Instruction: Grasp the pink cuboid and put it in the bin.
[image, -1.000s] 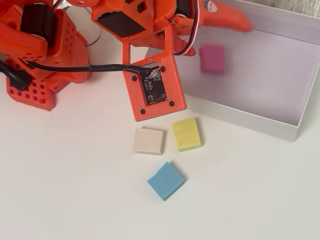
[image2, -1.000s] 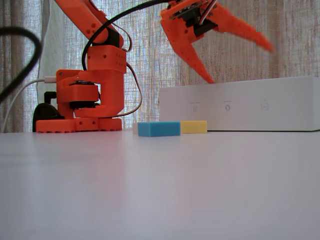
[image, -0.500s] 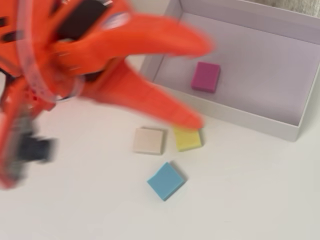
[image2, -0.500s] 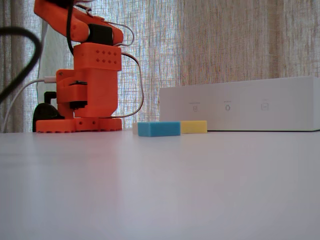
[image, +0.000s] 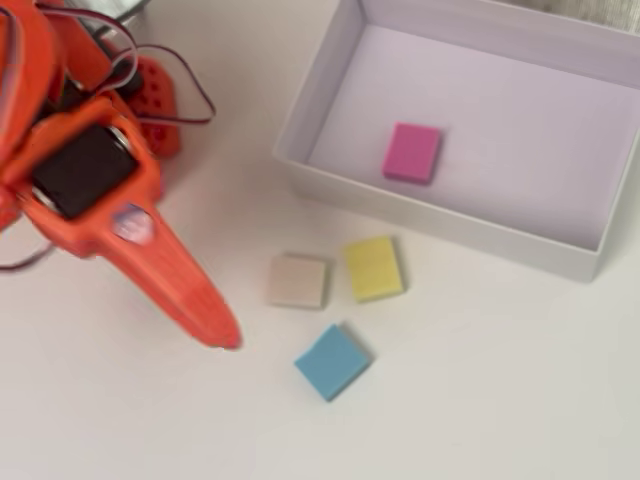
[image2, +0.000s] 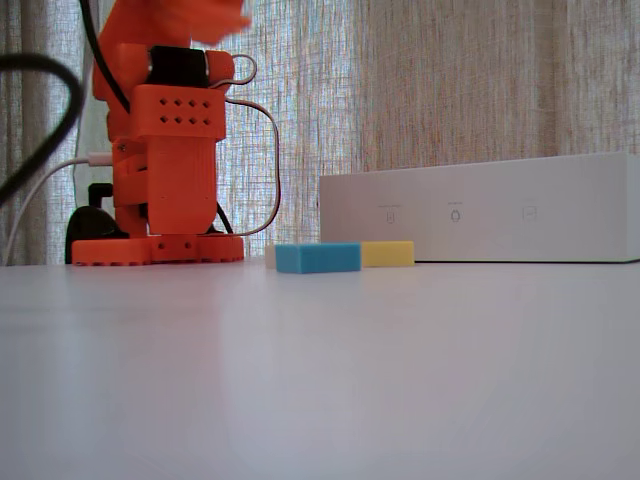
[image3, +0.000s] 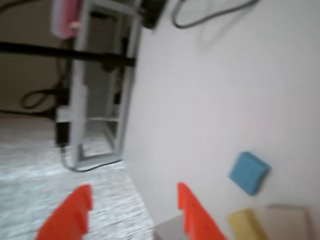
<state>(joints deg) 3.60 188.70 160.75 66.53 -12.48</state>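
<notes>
One pink cuboid (image: 411, 152) flat inside bin (image: 322, 85) | claw (image3: 132, 196) spread wide, empty

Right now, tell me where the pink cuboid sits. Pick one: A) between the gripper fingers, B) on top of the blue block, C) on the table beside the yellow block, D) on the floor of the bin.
D: the overhead view shows the pink cuboid lying flat inside the bin, with the gripper away over the table, holding nothing.

Pink cuboid (image: 411, 152) flat on bin (image: 318, 104) floor
</notes>
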